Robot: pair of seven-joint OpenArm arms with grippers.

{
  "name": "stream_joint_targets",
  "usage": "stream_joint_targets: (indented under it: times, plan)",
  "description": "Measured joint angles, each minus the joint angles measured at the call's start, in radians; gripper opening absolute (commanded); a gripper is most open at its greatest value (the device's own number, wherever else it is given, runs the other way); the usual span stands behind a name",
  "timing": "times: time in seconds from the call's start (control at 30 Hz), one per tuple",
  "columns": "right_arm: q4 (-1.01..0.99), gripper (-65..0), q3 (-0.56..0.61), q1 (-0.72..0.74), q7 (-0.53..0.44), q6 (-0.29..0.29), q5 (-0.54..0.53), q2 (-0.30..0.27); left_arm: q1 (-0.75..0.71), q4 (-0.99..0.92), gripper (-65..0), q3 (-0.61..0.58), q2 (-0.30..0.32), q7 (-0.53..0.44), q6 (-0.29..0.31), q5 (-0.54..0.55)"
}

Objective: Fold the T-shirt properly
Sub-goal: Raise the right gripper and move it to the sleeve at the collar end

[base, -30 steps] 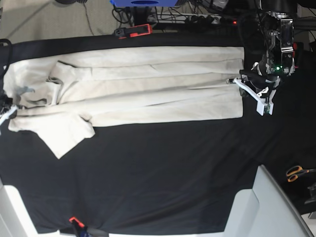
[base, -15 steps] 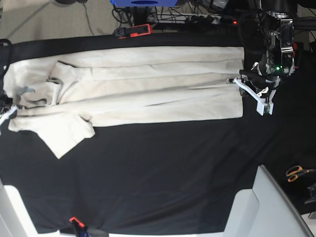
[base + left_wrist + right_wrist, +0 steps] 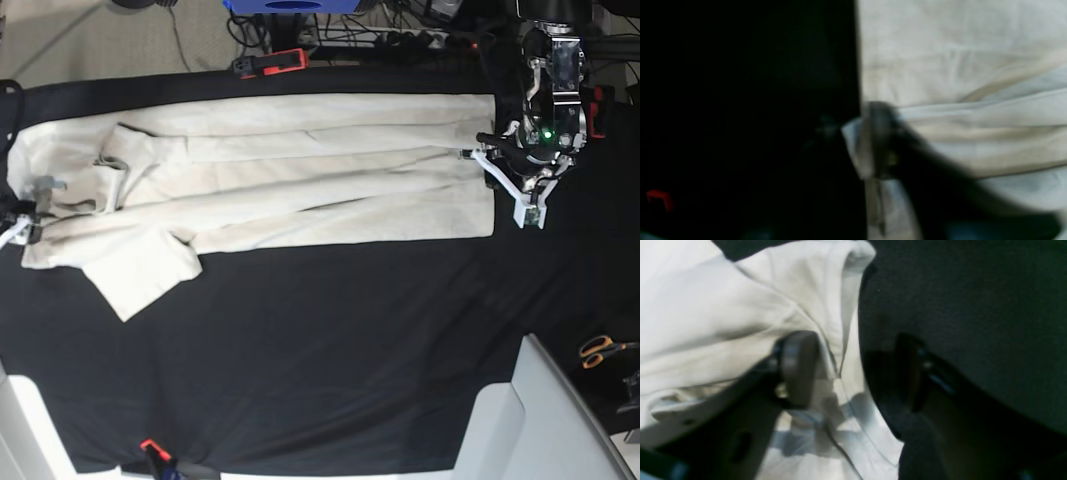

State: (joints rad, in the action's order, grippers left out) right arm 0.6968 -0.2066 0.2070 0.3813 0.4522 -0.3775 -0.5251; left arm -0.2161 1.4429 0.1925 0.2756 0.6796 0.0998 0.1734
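Now your T-shirt (image 3: 300,175) lies flat along the far counter (image 3: 330,350), one long side folded in. Right hand (image 3: 853,373) gapes over the collar-end edge; left hand (image 3: 500,185) at hem, spread unclear, prob. letting go.

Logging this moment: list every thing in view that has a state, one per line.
T-shirt: flat on the cloth, long sides folded in, one sleeve sticking out.
Left tool: at the hem end; fingers look parted, grip unclear.
Right tool: open, one finger over the shirt edge, the other on the black cloth.
Scissors: lying closed, off to the side.
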Motion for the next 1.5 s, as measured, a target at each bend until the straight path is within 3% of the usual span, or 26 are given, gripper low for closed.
stream_joint_targets:
  times: [0.07, 0.17, 0.33, 0.5, 0.57, 0.6, 0.67, 0.7, 0.73, 0.8, 0.9, 1.07, 1.17, 1.4, 1.5]
  plan:
    - [0.0, -26.7, -0.062, 0.001, -0.004, -0.006, 0.005, -0.003, 0.017, 0.002, -24.7, 0.002, 0.005, 0.011, -0.003, -0.009]
    - [0.0, -26.7, -0.103, 0.005, -0.002, -0.014, 0.008, -0.01, 0.042, 0.044, -19.4, 0.003, 0.006, 0.006, -0.01, -0.008]
    - [0.027, -26.7, -0.109, 0.019, 0.005, -0.008, 0.016, -0.008, 0.082, 0.164, -18.8, 0.004, -0.018, 0.008, -0.006, -0.005]
    - [0.278, -26.7, -0.108, -0.059, 0.001, -0.006, 0.006, 0.005, 0.083, 0.204, -19.6, 0.002, -0.066, 0.0, -0.006, -0.009]
    - [0.354, -26.9, -0.113, -0.08, 0.006, -0.008, 0.008, 0.04, 0.072, 0.193, -24.0, 0.003, -0.088, 0.001, -0.006, -0.013]
    - [0.385, -27.3, -0.111, -0.087, 0.036, 0.004, 0.0, 0.056, 0.066, 0.183, -29.6, 0.002, -0.096, -0.001, -0.006, -0.009]
    - [0.426, -33.9, -0.103, -0.089, 0.107, 0.009, 0.0, 0.082, 0.061, 0.161, -46.9, 0.001, -0.103, 0.001, -0.004, -0.003]
    - [0.437, -41.0, -0.106, -0.089, 0.121, 0.0, 0.001, 0.098, 0.061, 0.148, -58.1, 0.002, -0.104, 0.003, -0.006, -0.009]
    - [0.438, -48.2, -0.108, -0.089, 0.118, -0.002, 0.001, 0.112, 0.061, 0.138, -65.0, 0.003, -0.103, 0.001, -0.011, -0.007]
    - [0.431, -64.4, -0.108, -0.089, 0.117, 0.004, 0.005, 0.138, 0.066, 0.116, -65.0, 0.003, -0.104, -0.002, -0.013, -0.008]
    - [0.344, -61.5, -0.103, -0.058, 0.13, 0.006, 0.01, 0.147, 0.072, 0.066, -65.0, 0.002, -0.104, -0.004, -0.01, -0.007]
    - [0.159, -64.8, -0.106, 0.039, 0.107, -0.006, 0.013, 0.127, 0.086, 0.033, -65.0, 0.002, -0.106, -0.003, -0.011, -0.008]
    - [0.074, -64.8, -0.103, 0.056, 0.021, 0.002, 0.005, 0.112, 0.088, 0.032, -65.0, 0.002, -0.106, -0.005, -0.01, -0.008]
    - [-0.04, -64.8, -0.103, 0.087, 0.0, -0.006, 0.015, 0.093, 0.096, 0.029, -65.0, -0.005, -0.106, -0.005, -0.01, -0.008]
    - [-0.077, -64.8, -0.103, 0.092, -0.076, -0.006, 0.011, 0.091, 0.135, -0.026, -65.0, -0.006, -0.106, -0.009, -0.01, -0.008]
